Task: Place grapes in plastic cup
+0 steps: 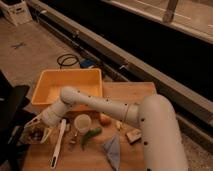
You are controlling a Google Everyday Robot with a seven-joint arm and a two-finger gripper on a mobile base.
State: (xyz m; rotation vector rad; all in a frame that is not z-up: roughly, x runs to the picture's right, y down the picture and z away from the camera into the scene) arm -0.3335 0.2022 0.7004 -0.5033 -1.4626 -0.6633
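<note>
The grapes point(36, 134) are a small dark cluster at the left edge of the wooden table point(135, 95). My gripper point(37, 129) hangs right over them at the end of the white arm point(100, 106), which reaches in from the right. Its pale fingers point(31, 123) are spread either side of the cluster, open. The plastic cup point(82, 123) stands upright, short and pale, a hand's width right of the gripper and apart from it.
A yellow bin point(67, 85) sits behind the arm. On the table are a round orange fruit point(104, 119), a green pepper point(91, 135), a white utensil point(57, 145), a blue cloth point(112, 150) and a brown block point(134, 135). The table's left edge is right beside the grapes.
</note>
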